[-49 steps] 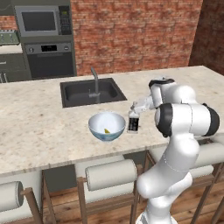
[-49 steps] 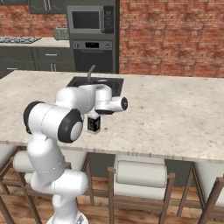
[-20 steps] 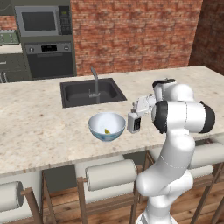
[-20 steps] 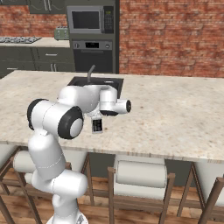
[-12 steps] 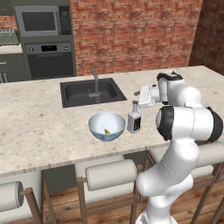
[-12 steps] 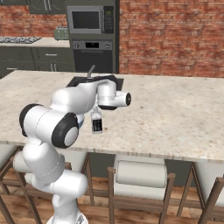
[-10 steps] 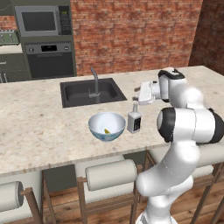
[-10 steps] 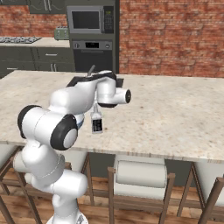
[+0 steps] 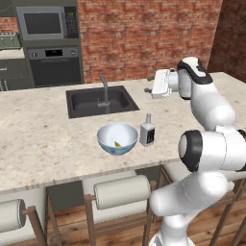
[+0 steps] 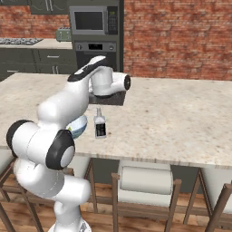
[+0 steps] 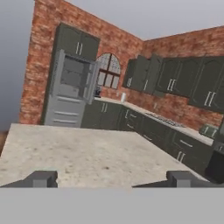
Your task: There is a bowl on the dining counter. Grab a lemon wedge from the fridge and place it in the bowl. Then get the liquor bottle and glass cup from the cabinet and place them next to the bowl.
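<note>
A white-and-blue bowl [image 9: 116,139] sits on the dining counter [image 9: 43,144] with a yellow lemon wedge [image 9: 116,143] inside it. Just right of the bowl, the liquor bottle [image 9: 147,131] stands upright by itself; from the right base view the bottle [image 10: 99,124] is beside the bowl [image 10: 80,125], which my arm half covers. My gripper [image 9: 148,89] hangs high above the counter, behind the bottle, pointing sideways. In the hand view the gripper [image 11: 111,179] is open with nothing between its fingertips [image 11: 41,178]. That view faces the fridge [image 11: 72,94]. The glass cup is out of view.
A dark sink [image 9: 96,101] with a faucet [image 9: 103,91] lies behind the bowl. Stools [image 9: 122,192] line the near edge of the counter. An oven and microwave [image 9: 45,24] stand against the back wall. Dark cabinets [image 11: 175,81] run beside the fridge.
My hand has lifted off the liquor bottle, risen well above the counter and turned to point sideways. The bottle stays standing next to the bowl.
</note>
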